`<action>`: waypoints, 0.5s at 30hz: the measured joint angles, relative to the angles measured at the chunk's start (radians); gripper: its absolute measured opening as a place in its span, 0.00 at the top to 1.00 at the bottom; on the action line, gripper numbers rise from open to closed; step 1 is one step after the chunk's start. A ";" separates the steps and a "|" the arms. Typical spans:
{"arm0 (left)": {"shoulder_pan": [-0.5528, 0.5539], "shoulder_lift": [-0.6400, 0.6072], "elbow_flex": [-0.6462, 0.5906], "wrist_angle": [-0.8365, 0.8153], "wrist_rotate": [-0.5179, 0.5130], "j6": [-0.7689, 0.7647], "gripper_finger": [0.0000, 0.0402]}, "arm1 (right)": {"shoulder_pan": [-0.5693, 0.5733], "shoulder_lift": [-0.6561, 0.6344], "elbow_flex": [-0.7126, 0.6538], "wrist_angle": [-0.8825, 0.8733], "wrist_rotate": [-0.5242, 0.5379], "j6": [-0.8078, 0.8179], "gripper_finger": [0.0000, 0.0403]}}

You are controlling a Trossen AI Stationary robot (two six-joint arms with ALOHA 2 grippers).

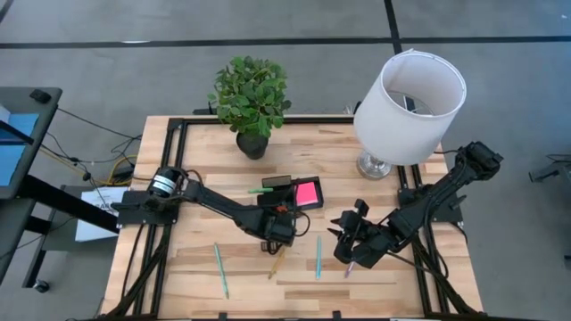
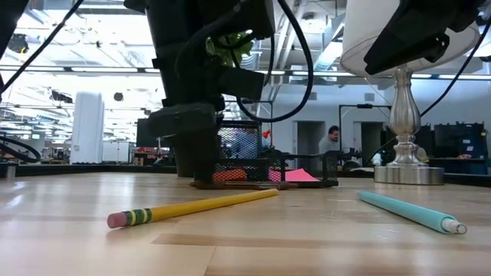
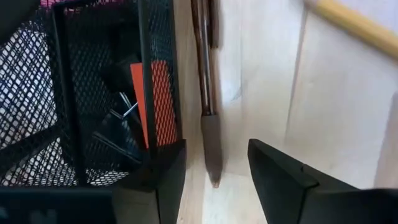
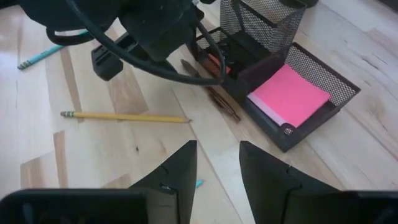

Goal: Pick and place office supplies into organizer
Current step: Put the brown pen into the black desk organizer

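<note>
The black mesh organizer (image 1: 287,184) stands mid-table with a pink sticky-note pad (image 1: 308,192) in one compartment. A dark pen (image 3: 208,124) lies flat on the table along the organizer's near wall (image 3: 158,93). My left gripper (image 3: 214,186) is open just above it, pointing steeply down, one finger on each side of the pen's end. A yellow pencil (image 1: 277,261) and two teal pens (image 1: 220,270) (image 1: 318,257) lie near the front edge. My right gripper (image 4: 217,168) hovers open to the right of them with nothing between its fingers.
A potted plant (image 1: 252,98) stands at the far edge and a white-shaded lamp (image 1: 406,98) at the far right. A thin green item (image 1: 261,189) lies at the organizer's left end. A light purple pen end (image 1: 350,267) shows by my right gripper. Bare wood lies front left.
</note>
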 joint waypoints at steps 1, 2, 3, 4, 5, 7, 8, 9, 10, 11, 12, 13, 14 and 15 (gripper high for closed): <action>0.003 0.000 0.000 -0.006 0.001 0.001 0.58 | 0.000 0.000 0.000 0.001 0.000 -0.001 0.72; 0.007 0.000 0.000 -0.010 0.004 0.001 0.58 | 0.000 0.000 0.000 0.002 0.001 -0.001 0.72; 0.012 0.000 0.000 -0.009 0.005 0.001 0.58 | 0.000 0.000 0.000 0.003 0.000 -0.001 0.72; 0.018 0.000 0.000 -0.008 0.010 -0.001 0.58 | 0.000 0.000 0.000 0.003 0.000 -0.001 0.72; 0.021 0.000 -0.002 -0.007 0.011 -0.003 0.58 | 0.000 0.000 0.000 0.005 0.000 -0.001 0.72; 0.031 0.000 -0.008 -0.006 0.016 -0.004 0.58 | 0.000 0.000 0.000 0.007 0.000 -0.001 0.72; 0.037 0.000 -0.013 -0.004 0.031 -0.006 0.58 | 0.000 0.000 0.000 0.009 0.000 -0.001 0.72; 0.044 0.000 -0.021 0.002 0.055 -0.007 0.58 | 0.000 0.000 0.000 0.013 0.000 -0.001 0.72; 0.052 -0.004 -0.033 0.021 0.078 -0.008 0.58 | 0.000 0.000 0.000 0.014 0.000 -0.001 0.72; 0.059 -0.009 -0.049 0.046 0.102 -0.008 0.58 | 0.000 0.000 0.000 0.014 0.000 -0.001 0.72; 0.066 -0.012 -0.063 0.068 0.122 -0.008 0.58 | 0.000 0.000 0.000 0.015 0.000 -0.001 0.72; 0.071 -0.012 -0.075 0.083 0.136 -0.011 0.58 | 0.000 0.000 0.000 0.016 0.000 -0.001 0.72; 0.075 -0.012 -0.078 0.086 0.143 -0.021 0.58 | 0.000 0.000 0.000 0.015 0.000 -0.001 0.72; 0.078 -0.012 -0.079 0.085 0.144 -0.029 0.58 | 0.000 0.000 0.000 0.015 0.000 -0.001 0.72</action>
